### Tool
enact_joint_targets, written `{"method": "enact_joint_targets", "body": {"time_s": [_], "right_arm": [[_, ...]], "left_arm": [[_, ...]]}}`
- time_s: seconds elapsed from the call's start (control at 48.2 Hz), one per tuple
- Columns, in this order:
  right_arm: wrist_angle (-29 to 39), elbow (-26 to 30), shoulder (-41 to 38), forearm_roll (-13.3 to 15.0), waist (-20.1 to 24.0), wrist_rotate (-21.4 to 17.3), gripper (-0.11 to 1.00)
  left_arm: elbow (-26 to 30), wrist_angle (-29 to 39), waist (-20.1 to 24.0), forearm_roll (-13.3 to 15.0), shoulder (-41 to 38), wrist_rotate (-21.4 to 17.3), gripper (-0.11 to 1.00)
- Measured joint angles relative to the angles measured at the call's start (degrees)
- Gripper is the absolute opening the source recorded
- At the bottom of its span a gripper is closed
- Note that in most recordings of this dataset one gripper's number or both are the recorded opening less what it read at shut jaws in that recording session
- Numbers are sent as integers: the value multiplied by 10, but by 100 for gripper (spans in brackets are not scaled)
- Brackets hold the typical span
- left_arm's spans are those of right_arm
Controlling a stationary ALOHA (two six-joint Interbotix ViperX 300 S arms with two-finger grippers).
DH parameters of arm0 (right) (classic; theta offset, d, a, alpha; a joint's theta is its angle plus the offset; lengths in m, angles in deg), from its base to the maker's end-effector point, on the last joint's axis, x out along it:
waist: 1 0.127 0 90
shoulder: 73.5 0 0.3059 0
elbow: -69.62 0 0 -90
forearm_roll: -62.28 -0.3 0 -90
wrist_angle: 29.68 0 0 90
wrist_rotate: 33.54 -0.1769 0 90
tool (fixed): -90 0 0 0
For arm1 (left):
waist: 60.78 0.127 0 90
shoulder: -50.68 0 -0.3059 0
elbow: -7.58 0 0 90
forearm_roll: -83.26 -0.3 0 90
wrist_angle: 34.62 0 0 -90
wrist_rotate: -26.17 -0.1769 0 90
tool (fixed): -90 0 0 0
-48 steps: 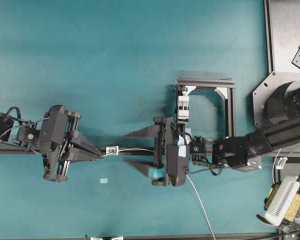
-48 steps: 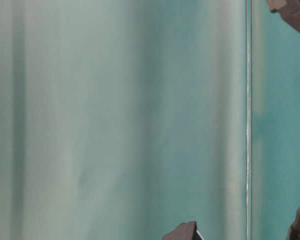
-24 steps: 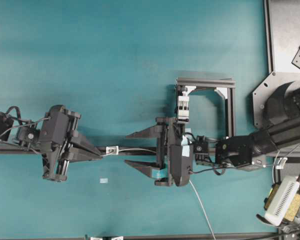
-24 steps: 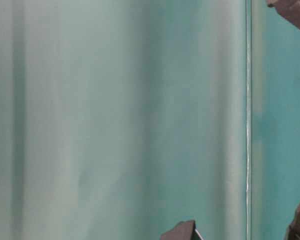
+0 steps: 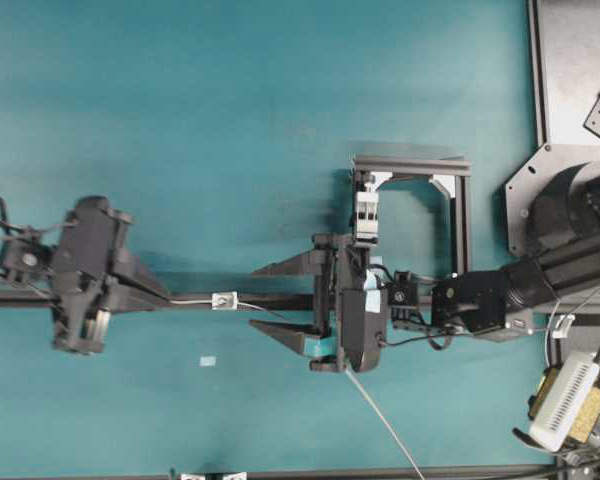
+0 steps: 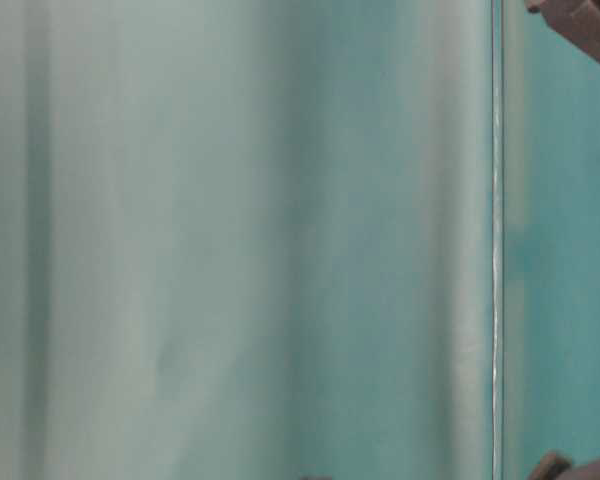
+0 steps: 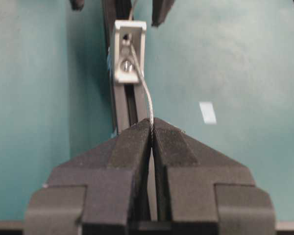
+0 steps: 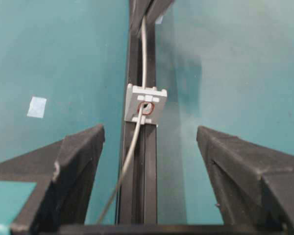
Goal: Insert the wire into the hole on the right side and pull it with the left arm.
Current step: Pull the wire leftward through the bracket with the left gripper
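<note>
The thin pale wire (image 7: 146, 95) runs through the hole (image 8: 146, 108) of the small silvery bracket (image 5: 223, 299) on the black rail (image 8: 150, 171). My left gripper (image 7: 152, 123) is shut on the wire's end, left of the bracket (image 7: 129, 54), with its tip (image 5: 166, 300) a short way from it. The wire (image 5: 194, 300) is stretched straight between them. Right of the bracket the wire (image 8: 132, 147) sags slack along the rail and trails toward the front edge (image 5: 385, 425). My right gripper (image 5: 252, 298) stands open astride the rail, its fingers (image 8: 83, 147) clear of the wire.
A black square frame with a white clamp block (image 5: 366, 212) stands just behind the right gripper. A pale tape patch (image 5: 208, 361) lies in front of the rail. A grey metal plate (image 5: 575, 60) and a beige connector block (image 5: 565, 400) sit at the right edge.
The left arm has drawn back to the left with the wire in its grip, pulling more wire through the bracket. The right gripper stayed open and barely moved.
</note>
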Motion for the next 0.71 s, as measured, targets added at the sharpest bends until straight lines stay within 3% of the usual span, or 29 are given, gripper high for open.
{"method": "enact_joint_targets", "body": {"time_s": [0.228,0.539,0.705], "right_arm": [[3,0,-1,0,0,0,84],[4,0,0,0,0,0,84],[4,0,-1,0,0,0,84]], "left_arm": [[-54,40,0,1,59,6,-10],[-140,41,-11,1,159,6,-10],[-156,41,-18,1,180,6,-10]]}}
